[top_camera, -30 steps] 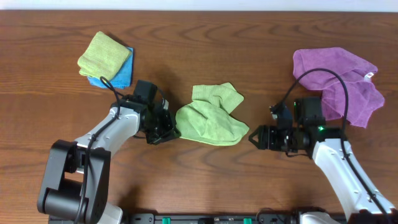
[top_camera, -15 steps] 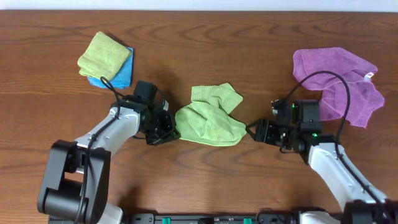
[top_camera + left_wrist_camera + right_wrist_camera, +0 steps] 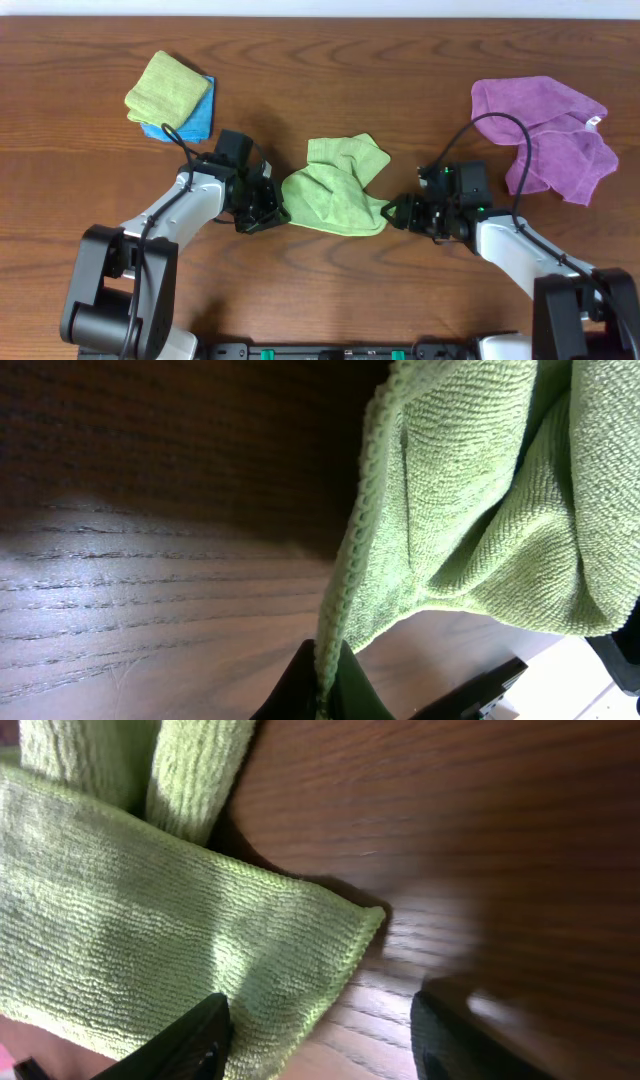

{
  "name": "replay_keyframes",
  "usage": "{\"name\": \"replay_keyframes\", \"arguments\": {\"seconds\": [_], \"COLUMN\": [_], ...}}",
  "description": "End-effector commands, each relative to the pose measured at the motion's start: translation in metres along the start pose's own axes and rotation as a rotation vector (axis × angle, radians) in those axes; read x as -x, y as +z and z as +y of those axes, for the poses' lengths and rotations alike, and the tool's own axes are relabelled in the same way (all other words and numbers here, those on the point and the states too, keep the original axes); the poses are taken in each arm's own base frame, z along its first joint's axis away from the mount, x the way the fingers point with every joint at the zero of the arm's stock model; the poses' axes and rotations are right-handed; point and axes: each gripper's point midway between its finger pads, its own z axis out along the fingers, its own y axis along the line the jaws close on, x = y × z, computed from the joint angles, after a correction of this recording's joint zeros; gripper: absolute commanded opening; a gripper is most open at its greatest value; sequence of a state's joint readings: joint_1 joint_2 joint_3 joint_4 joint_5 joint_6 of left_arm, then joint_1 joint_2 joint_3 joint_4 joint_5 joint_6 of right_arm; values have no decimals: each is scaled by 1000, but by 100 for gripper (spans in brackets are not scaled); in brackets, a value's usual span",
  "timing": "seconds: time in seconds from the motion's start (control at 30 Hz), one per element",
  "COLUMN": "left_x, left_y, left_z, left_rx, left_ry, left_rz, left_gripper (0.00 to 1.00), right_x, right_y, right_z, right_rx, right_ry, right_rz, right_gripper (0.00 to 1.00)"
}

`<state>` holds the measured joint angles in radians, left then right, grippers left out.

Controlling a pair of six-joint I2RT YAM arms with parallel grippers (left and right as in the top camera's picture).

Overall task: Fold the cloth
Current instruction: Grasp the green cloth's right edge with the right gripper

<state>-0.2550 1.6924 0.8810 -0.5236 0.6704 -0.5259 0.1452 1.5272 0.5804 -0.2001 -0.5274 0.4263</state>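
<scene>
The cloth (image 3: 335,190) lies crumpled in the middle of the table (image 3: 400,80), between the two arms. The left end effector (image 3: 266,208) is closed on its left hem (image 3: 345,590), pinching only a thin strip. The right end effector (image 3: 398,213) is open, its fingers (image 3: 195,1035) straddling the right corner (image 3: 365,920) without clamping it.

Risks: the corner sits only at the mouth of the open jaws, so closing now may catch only the tip, or miss and nudge the cloth aside. The left pinch is so narrow that the hem could slip out once the cloth is pulled taut. The cloth is bunched in overlapping layers, so a fold started now would likely trap wrinkles or come out lopsided. Either end effector may also seize two layers at once.

Hard to make out: how many layers the left pinch holds, since the grip is cut off at the bottom of the left wrist view. The cloth's other corners are buried in its folds. Whether the right fingers touch the table is unclear
</scene>
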Motion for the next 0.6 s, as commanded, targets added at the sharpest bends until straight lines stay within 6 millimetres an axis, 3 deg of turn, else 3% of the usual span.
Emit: {"name": "replay_keyframes", "arguments": {"seconds": [0.0,0.17,0.2,0.27,0.3,0.57], "left_x": [-1,-1,-1,-1,-1,-1], "left_y": [-3,-3,-3,-3,-3,-3], "left_z": [0,0,0,0,0,0], "left_rx": [-5,-5,-5,-5,-5,-5], "left_ry": [7,7,7,7,7,8], "left_rz": [-4,-4,-4,-4,-4,-5], "left_gripper": [6,6,6,6,6,6], "right_x": [-5,-5,-5,-5,-6,-4], "right_y": [5,6,6,7,7,7], "right_z": [3,2,3,3,4,7], "right_rx": [-2,-14,-13,-12,-8,7], "right_ry": [1,1,1,0,-1,-7], "right_rz": [13,8,9,11,13,7], "right_gripper": [54,50,52,69,71,62]}}
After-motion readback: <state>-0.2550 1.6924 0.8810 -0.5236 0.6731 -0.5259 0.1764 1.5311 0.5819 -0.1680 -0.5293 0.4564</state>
